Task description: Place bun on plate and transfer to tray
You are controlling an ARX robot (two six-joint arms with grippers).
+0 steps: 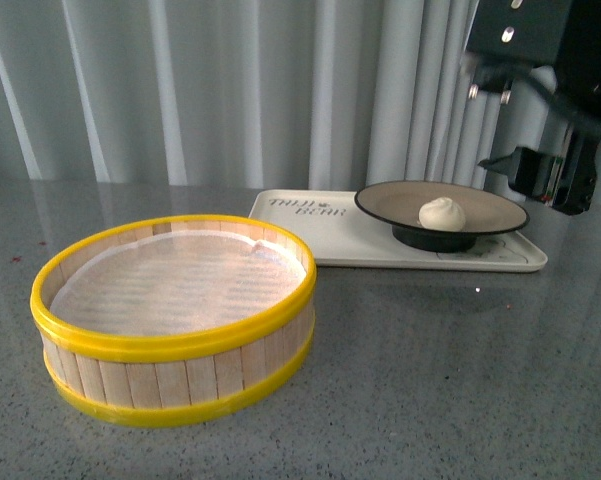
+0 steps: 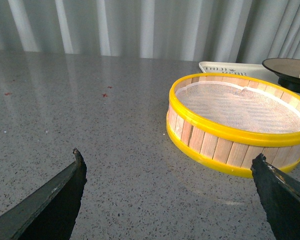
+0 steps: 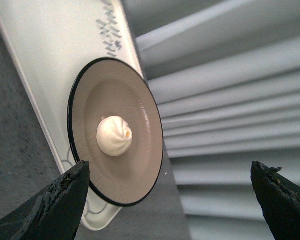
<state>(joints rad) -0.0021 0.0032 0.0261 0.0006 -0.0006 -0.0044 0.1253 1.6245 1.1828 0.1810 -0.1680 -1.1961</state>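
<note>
The bun (image 1: 442, 213) is white, on a beige plate (image 1: 490, 208) with black rim. The tray (image 1: 330, 240) is cream with grey lettering; the steamer basket (image 1: 170, 385) is pale wood with yellow bands, on a speckled grey surface (image 1: 430, 380).

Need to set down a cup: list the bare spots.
Free: the grey table in front of the tray and right of the steamer basket; the tray's lettered end. Crowded: the tray's other end, under the plate with the bun.

A wide stretch of bare grey table (image 2: 65, 120) lies open left of the steamer basket (image 1: 175, 320); the basket stands near the front, filling the middle; behind it to the right, the tray (image 1: 320, 235) carries the plate (image 1: 480, 205); curtains (image 1: 230, 90) close off the back.
</note>
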